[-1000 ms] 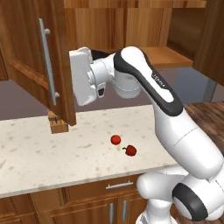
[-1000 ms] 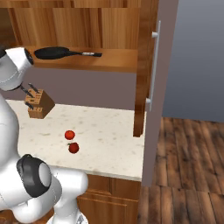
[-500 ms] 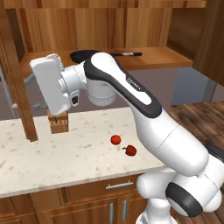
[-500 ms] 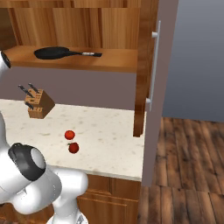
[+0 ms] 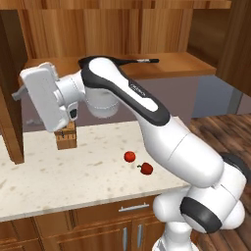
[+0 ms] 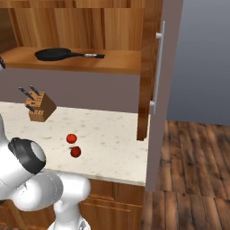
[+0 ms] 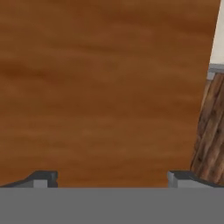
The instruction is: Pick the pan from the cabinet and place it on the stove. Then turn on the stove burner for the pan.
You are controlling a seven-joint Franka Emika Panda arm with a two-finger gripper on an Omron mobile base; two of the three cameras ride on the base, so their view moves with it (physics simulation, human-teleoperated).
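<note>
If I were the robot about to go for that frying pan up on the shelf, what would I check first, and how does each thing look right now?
1. Both cabinet doors swung out of the way: ok. The left door and the right door both stand open.
2. The pan sits within plain sight on the shelf: ok, lying flat, handle pointing right.
3. The gripper is open and empty: ok, tips wide apart, nothing between them.
4. Gripper aimed at the pan: not ok. The hand faces the left door's wood.
5. The knife block and the two red fruits are clear of the path: ok, down on the counter.
6. Stove ready: cannot tell.
</note>
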